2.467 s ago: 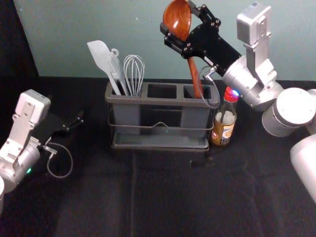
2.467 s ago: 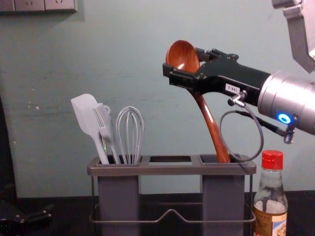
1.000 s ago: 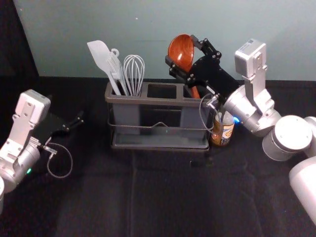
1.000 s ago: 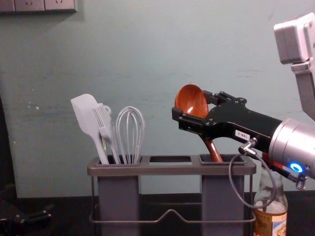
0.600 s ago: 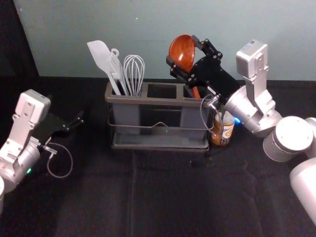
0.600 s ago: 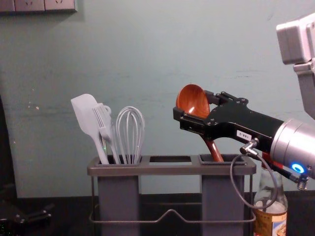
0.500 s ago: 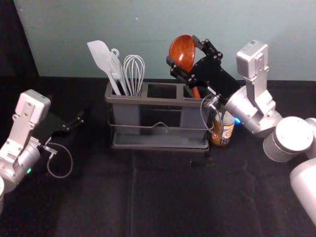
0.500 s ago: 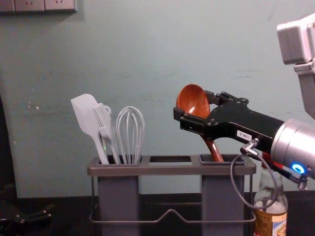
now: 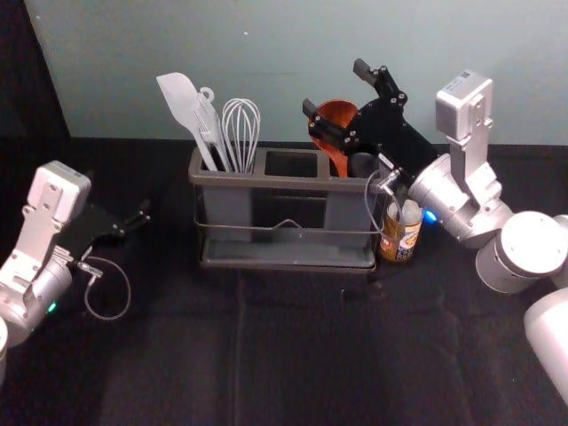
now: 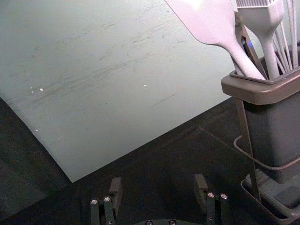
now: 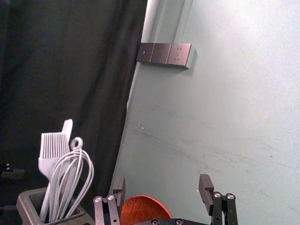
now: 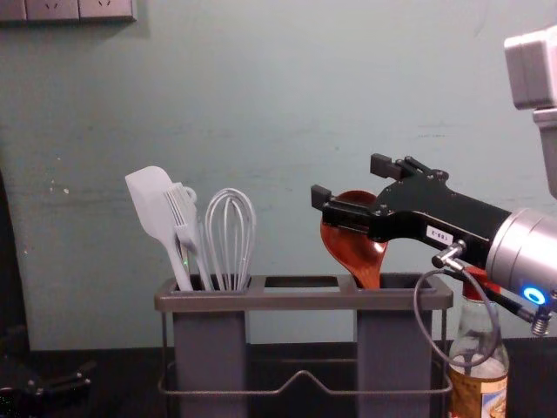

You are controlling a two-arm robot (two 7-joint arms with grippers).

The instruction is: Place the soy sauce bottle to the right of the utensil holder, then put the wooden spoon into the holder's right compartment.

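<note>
"Where's the wooden spoon [image 12: 355, 250]?"

"Bowl up, its handle down in the right compartment [image 12: 396, 353] of the utensil holder [image 12: 291, 301]."

"Is the right gripper [image 12: 350, 181] holding it?"

"No, its jaws stand wide apart above that compartment, one crossing in front of the bowl. Whether that one touches the wood, I can't quite tell."

"And the soy sauce bottle [image 12: 479, 396]?"

"Upright, just to the right of the holder."

"Other side?"

"Spatula [image 12: 152, 205], brush [image 12: 184, 213] and whisk [image 12: 231, 235] in the left compartment. The left gripper [image 9: 120, 197] is parked beyond, left of the holder, jaws spread too."
</note>
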